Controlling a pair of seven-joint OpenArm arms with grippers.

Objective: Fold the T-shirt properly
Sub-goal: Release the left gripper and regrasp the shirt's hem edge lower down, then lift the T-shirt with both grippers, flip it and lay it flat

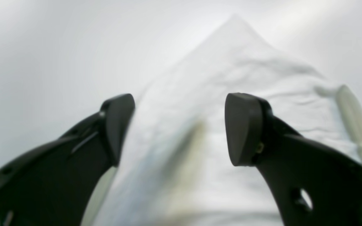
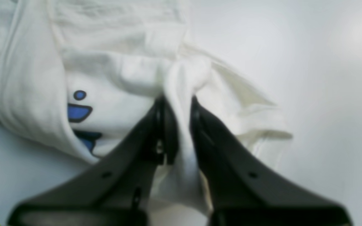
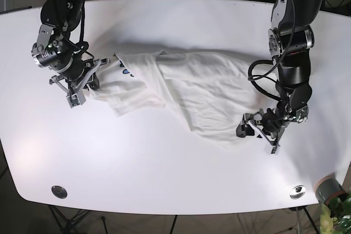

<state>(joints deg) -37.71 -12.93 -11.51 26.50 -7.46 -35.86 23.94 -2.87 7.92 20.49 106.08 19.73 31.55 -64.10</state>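
A white T-shirt (image 3: pixel 197 89) with a blue print (image 2: pixel 79 113) lies crumpled across the middle of the white table (image 3: pixel 164 157). My right gripper (image 2: pixel 178 105) is shut on a bunched fold of the shirt at its left end; it also shows in the base view (image 3: pixel 93 81). My left gripper (image 1: pixel 181 128) is open, its black fingers (image 1: pixel 244 128) spread just above the shirt fabric (image 1: pixel 231 78). In the base view the left gripper (image 3: pixel 245 125) sits at the shirt's lower right edge.
Two round metal fittings (image 3: pixel 58 192) (image 3: pixel 297 192) sit near the table's front edge. A grey pot (image 3: pixel 329 189) with green leaves stands off the front right corner. Cables and stands show behind the table's far edge.
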